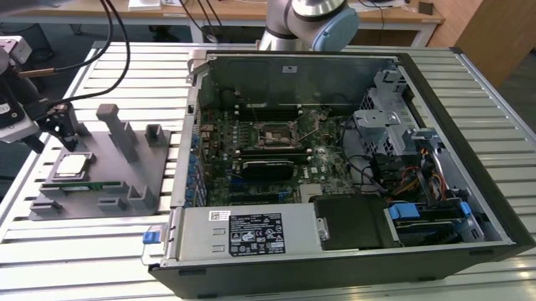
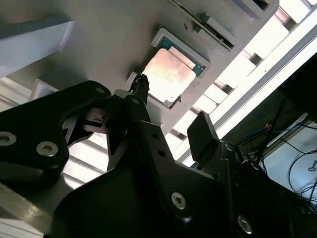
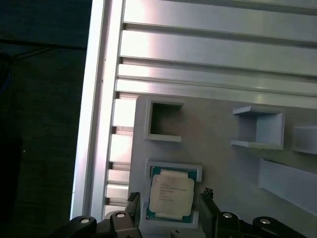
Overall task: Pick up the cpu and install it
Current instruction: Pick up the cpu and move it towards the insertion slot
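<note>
Silvery cpu sits in its grey holder squarely between the gripper's spread fingers, one on each side, nothing clamped yet afaict.

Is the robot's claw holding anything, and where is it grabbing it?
Nothing yet. The gripper is open above the cpu, which lies in its gray holder.

A work table of silvery slatted aluminium profiles is seen across the exterior view, and bright reflections are carried along its ribs. Behind it, a light wooden desk on white legs is set, and a wooden panel is seen at the exterior view's right. Dark floor is shown beyond the table's edge in the first wrist view.
</note>
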`<action>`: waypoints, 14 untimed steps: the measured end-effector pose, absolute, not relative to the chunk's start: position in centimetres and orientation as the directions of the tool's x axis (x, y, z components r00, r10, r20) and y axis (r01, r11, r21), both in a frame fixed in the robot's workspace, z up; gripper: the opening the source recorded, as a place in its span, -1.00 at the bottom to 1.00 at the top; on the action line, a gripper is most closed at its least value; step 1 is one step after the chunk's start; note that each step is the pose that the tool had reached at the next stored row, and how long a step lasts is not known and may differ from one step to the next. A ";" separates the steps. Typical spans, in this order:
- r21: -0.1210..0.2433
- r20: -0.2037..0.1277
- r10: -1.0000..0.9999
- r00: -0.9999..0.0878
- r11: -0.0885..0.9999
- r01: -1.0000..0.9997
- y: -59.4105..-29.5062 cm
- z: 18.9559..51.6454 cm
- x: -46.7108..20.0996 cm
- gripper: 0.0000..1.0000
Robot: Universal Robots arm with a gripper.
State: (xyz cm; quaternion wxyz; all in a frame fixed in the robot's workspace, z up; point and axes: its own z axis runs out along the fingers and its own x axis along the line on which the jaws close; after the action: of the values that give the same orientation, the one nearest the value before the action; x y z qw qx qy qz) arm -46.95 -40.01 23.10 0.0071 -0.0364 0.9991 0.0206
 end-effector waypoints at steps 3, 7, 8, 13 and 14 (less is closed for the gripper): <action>0.041 -0.016 -0.066 -0.998 0.997 -0.066 -40.0 22.6 -47.0 0.18; 0.041 -0.016 -0.064 -0.998 0.997 -0.064 -40.0 21.8 -47.0 0.18; 0.040 -0.016 -0.063 -0.998 0.997 -0.064 -40.0 21.7 -47.0 0.18; 0.040 -0.016 -0.062 -0.998 0.997 -0.063 -40.0 21.0 -47.0 0.18; 0.040 -0.016 -0.062 -0.998 0.997 -0.063 -40.0 20.9 -47.0 0.18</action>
State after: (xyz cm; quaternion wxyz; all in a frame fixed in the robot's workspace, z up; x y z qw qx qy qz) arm -46.95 -40.00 20.91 0.0072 -0.0311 0.9993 0.0204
